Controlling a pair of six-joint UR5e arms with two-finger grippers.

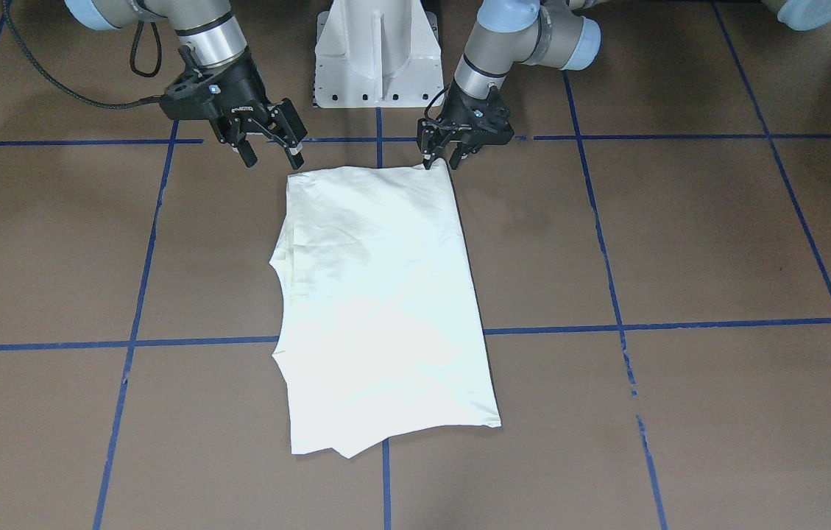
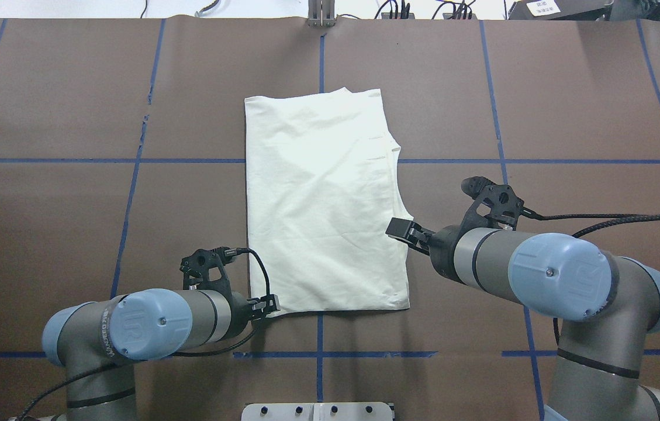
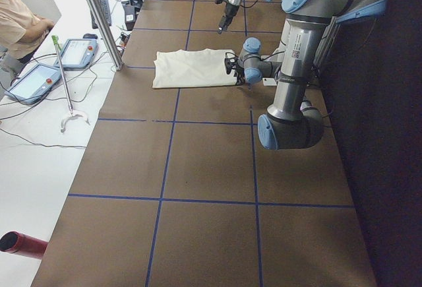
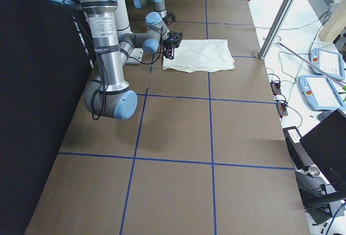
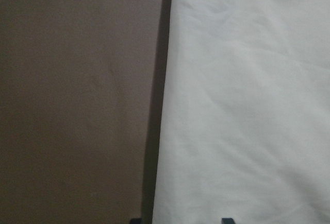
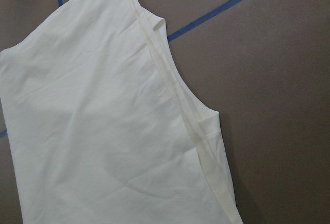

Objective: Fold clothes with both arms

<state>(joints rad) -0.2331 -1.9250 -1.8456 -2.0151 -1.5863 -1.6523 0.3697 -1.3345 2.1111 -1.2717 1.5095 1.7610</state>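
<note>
**Item:** The T-shirt (image 1: 378,294) lies flat at the middle of the table (image 1: 680,235), pale side up. It is folded into a long panel that runs away from the robot, and no print shows. Its edge on the robot's right is not clean, because stacked hems (image 6: 175,95) step out from under the top layer.

**Grippers:** The left gripper (image 1: 443,158) is down at the near corner on the robot's left, its jaws partly open and astride the cloth edge. Its wrist view shows both fingertips (image 5: 225,220) with cloth lying flat between them, so I judge that nothing is pinched yet. The right gripper (image 1: 270,156) hangs with jaws wide and holds nothing, just beside the other near corner and clear of the table.

**Risks, as judged:**
- The two grippers sit at different heights. If you close and lift the left one alone, the near edge will skew and the panel will twist.
- The left jaws may catch only the top layer, and the lower layers would then stay down and the fold would open.
- The stepped hems on the robot's right may slip out when that corner is carried over, leaving a ragged fold.
- The right jaws stand off the corner. If you lower them as they are, they may close on the table covering instead of cloth.
</note>
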